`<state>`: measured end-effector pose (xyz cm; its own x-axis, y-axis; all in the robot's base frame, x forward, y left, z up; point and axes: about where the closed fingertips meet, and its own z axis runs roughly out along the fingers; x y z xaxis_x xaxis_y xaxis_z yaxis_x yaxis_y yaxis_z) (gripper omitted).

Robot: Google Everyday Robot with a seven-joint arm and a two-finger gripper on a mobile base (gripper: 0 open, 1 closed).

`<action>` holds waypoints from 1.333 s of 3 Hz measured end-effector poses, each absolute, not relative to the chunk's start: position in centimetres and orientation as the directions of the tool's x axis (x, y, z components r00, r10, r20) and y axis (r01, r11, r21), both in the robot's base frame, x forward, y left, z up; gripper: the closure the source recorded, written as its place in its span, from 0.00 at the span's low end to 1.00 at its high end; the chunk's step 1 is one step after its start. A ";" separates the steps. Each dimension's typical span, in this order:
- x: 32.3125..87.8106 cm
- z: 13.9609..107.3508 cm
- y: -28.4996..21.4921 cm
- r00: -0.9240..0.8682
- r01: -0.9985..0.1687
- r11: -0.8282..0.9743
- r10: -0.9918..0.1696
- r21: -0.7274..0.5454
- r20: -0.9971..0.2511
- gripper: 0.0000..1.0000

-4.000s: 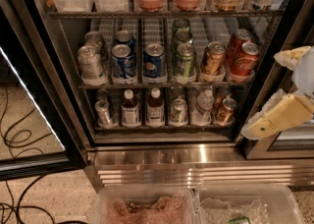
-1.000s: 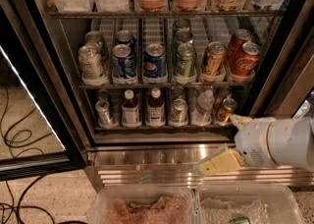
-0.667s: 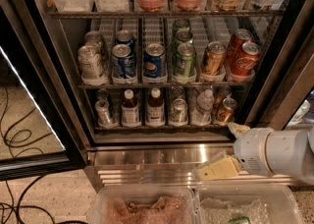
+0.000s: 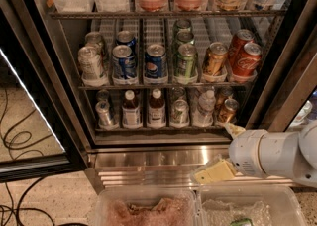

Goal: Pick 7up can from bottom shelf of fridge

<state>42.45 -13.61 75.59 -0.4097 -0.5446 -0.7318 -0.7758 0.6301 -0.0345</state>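
The fridge (image 4: 163,158) stands open in the camera view. On its bottom shelf (image 4: 163,127) the 7up can (image 4: 180,112), green with pale patches, stands in the fourth lane from the left. It is between a brown bottle (image 4: 156,109) and a clear bottle (image 4: 204,109). A silver-grey can (image 4: 105,114) stands at the shelf's left end and a gold-orange can (image 4: 227,111) at its right end. My gripper (image 4: 214,153) is below and right of the 7up can, in front of the steel base. It is open and empty, with one yellowish finger (image 4: 215,172) low and the other near the shelf's right corner.
The middle shelf holds Pepsi, green, gold and Coca-Cola cans (image 4: 246,60). The open glass door (image 4: 34,116) stands at the left, with cables (image 4: 15,141) on the floor. The black door frame (image 4: 285,91) is at the right. Two clear plastic bins (image 4: 198,210) sit below the fridge.
Since 4 s ago the gripper has come down from beside the middle shelf to in front of the steel base. Over the last second it edged slightly down and left.
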 end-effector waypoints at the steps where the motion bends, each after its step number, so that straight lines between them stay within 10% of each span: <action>1: 43.3 73.4 -12.7 -0.379 -0.764 0.640 -0.548 -0.083 -0.746 0.00; 4: 47.2 71.5 -12.6 -0.325 -0.706 0.690 -0.516 -0.160 -0.793 0.00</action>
